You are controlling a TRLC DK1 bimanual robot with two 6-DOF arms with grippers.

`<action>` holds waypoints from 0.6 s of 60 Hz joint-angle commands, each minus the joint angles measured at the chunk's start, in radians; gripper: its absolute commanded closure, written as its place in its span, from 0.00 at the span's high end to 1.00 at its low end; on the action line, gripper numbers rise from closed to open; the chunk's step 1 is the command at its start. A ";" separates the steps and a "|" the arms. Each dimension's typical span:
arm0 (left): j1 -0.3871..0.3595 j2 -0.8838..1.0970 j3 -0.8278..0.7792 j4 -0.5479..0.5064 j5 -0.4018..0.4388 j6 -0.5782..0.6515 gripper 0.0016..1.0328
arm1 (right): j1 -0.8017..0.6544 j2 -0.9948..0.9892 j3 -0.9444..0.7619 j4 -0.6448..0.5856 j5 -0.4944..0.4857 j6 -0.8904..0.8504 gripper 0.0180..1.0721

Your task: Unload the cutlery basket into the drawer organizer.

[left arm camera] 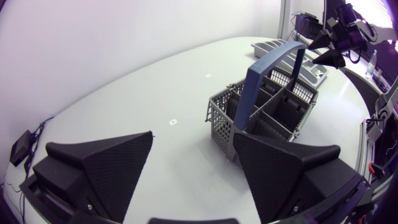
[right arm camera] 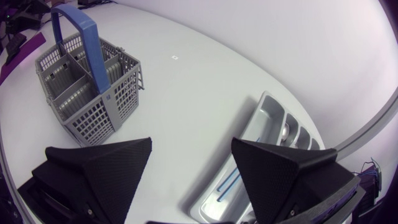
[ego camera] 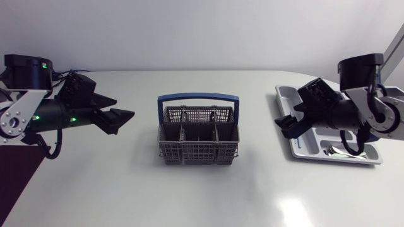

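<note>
Grey plastic mesh cutlery basket (ego camera: 199, 144) with upright blue handle (ego camera: 198, 98) stands mid-table, looking empty; left black gripper (ego camera: 124, 108) beside it and right black gripper (ego camera: 285, 126) over the grey drawer organizer (ego camera: 282, 94) gape wide, unladen; a reaching finger could snag the handle, tipping it.

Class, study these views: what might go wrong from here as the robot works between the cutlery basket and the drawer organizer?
1. The blue handle stands upright across the basket; a descending gripper might catch it and tip the basket.
2. The compartments look narrow for the broad, open left gripper, so a pick may jam.
3. The open right gripper hangs over the organizer, where a silver piece lies; lowering could knock it.
</note>
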 commanded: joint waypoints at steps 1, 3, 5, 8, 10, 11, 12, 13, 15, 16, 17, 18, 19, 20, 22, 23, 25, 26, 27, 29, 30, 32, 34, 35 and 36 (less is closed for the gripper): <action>0.020 -0.040 -0.044 0.011 -0.025 -0.031 0.96 | -0.020 -0.048 -0.043 -0.014 0.016 -0.013 0.96; 0.023 -0.046 -0.044 0.007 -0.028 -0.046 0.96 | -0.032 -0.073 -0.050 -0.009 0.040 -0.002 0.96; 0.027 -0.055 -0.046 -0.004 -0.026 -0.046 0.96 | -0.037 -0.101 -0.058 -0.017 0.040 0.000 0.96; 0.039 -0.080 -0.059 -0.004 -0.028 -0.046 0.96 | -0.052 -0.143 -0.075 -0.018 0.042 0.009 0.96; 0.050 -0.095 -0.069 -0.003 -0.028 -0.046 0.96 | -0.063 -0.167 -0.084 -0.018 0.042 0.023 0.96; 0.052 -0.100 -0.073 -0.003 -0.026 -0.046 0.96 | -0.066 -0.176 -0.089 -0.020 0.042 0.024 0.96; 0.052 -0.108 -0.078 -0.003 -0.028 -0.046 0.96 | -0.069 -0.183 -0.093 -0.021 0.042 0.027 0.96; 0.052 -0.115 -0.081 -0.003 -0.028 -0.046 0.96 | -0.071 -0.191 -0.099 -0.021 0.042 0.030 0.96; 0.052 -0.141 -0.096 -0.003 -0.029 -0.048 0.96 | -0.078 -0.208 -0.115 -0.021 0.043 0.036 0.96; 0.052 -0.154 -0.102 -0.003 -0.033 -0.048 0.96 | -0.080 -0.213 -0.122 -0.021 0.043 0.038 0.96; 0.052 -0.163 -0.107 -0.001 -0.037 -0.048 0.96 | -0.083 -0.222 -0.129 -0.020 0.045 0.041 0.96; 0.052 -0.177 -0.113 0.001 -0.043 -0.049 0.96 | -0.083 -0.229 -0.138 -0.018 0.050 0.046 0.96; 0.052 -0.189 -0.121 0.004 -0.048 -0.054 0.96 | -0.083 -0.236 -0.144 -0.015 0.054 0.050 0.96; 0.052 -0.206 -0.128 0.007 -0.051 -0.057 0.96 | -0.083 -0.246 -0.155 -0.008 0.062 0.059 0.96; 0.052 -0.230 -0.141 0.019 -0.060 -0.058 0.96 | -0.083 -0.265 -0.171 0.009 0.076 0.061 0.96; 0.052 -0.246 -0.150 0.031 -0.069 -0.060 0.96 | -0.085 -0.278 -0.184 0.019 0.091 0.064 0.96; 0.052 -0.258 -0.158 0.036 -0.072 -0.060 0.96 | -0.083 -0.297 -0.199 0.031 0.103 0.067 0.96; 0.052 -0.263 -0.161 0.037 -0.072 -0.060 0.96 | -0.083 -0.312 -0.208 0.034 0.106 0.067 0.96; 0.052 -0.270 -0.167 0.039 -0.074 -0.063 0.96 | -0.083 -0.329 -0.217 0.035 0.106 0.069 0.96; 0.052 -0.275 -0.170 0.039 -0.079 -0.071 0.96 | -0.085 -0.355 -0.230 0.042 0.111 0.069 0.96; 0.053 -0.281 -0.176 0.040 -0.083 -0.078 0.96 | -0.083 -0.372 -0.241 0.045 0.116 0.069 0.96; 0.055 -0.290 -0.185 0.050 -0.088 -0.087 0.96 | -0.083 -0.413 -0.264 0.058 0.119 0.067 0.96; 0.053 -0.309 -0.205 0.068 -0.088 -0.087 0.96 | -0.083 -0.456 -0.283 0.068 0.120 0.064 0.96; 0.053 -0.318 -0.211 0.068 -0.088 -0.086 0.96 | -0.083 -0.470 -0.288 0.068 0.120 0.064 0.96; 0.055 -0.322 -0.214 0.068 -0.088 -0.086 0.96 | -0.083 -0.486 -0.294 0.068 0.122 0.064 0.96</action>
